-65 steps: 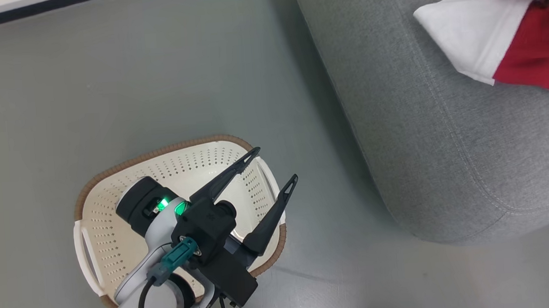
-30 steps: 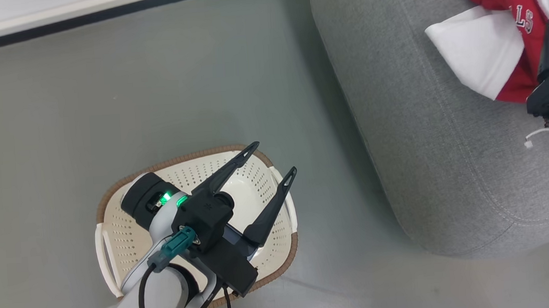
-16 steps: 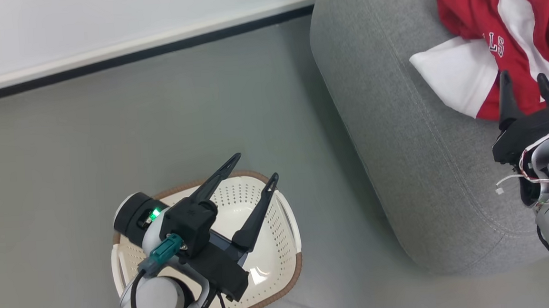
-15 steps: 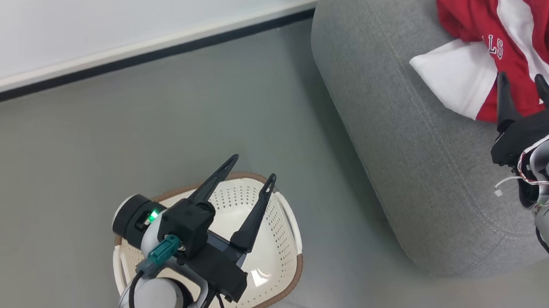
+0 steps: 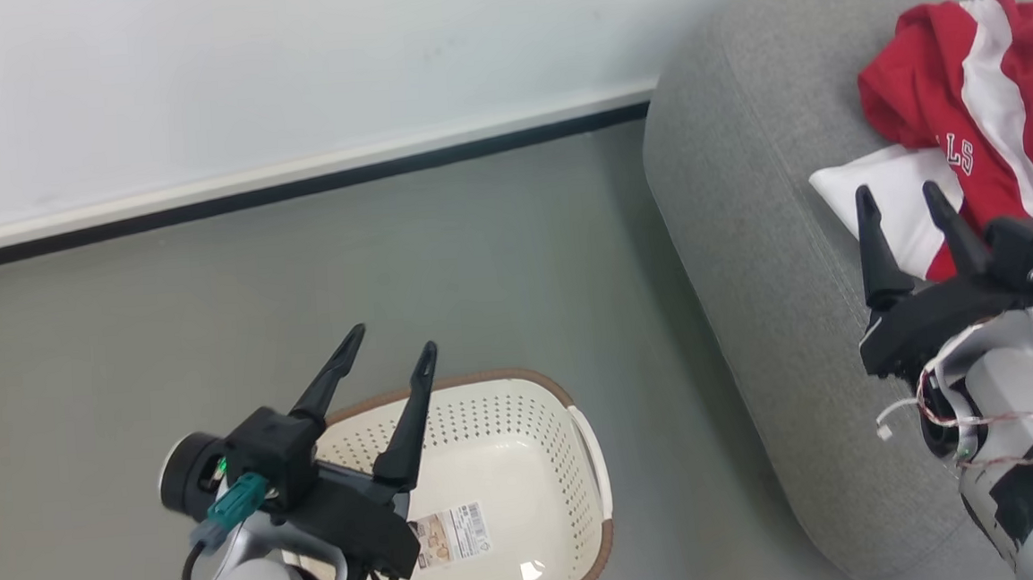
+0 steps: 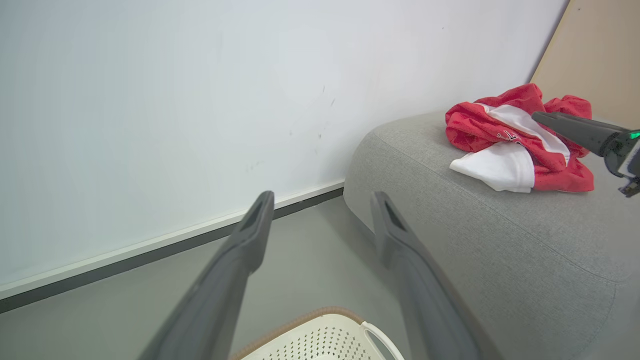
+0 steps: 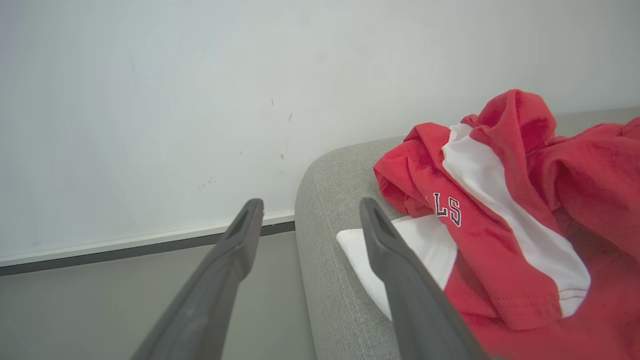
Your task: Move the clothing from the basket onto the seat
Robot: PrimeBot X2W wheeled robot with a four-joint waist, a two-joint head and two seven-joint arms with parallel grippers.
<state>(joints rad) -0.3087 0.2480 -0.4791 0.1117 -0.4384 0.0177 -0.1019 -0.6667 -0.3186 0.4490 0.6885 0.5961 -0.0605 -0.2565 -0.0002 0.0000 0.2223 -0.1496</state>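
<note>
Left claw: fingers spread, holding nothing, over the left side of the basket. The basket stands on the floor, a paper label on its bottom, no cloth seen in it.

Right claw: fingers spread, holding nothing, over the seat.

The clothing lies crumpled on the seat cushion, just beyond the right claw's tips and a little to their right. Its white panel is nearest the claw and the red bulk farther off, toward the wall. The heap has no clear long axis.

Judgement: transfer not yet done. The right arm is much the nearer if the garment needs touching; the left claw is well apart from it.
</note>
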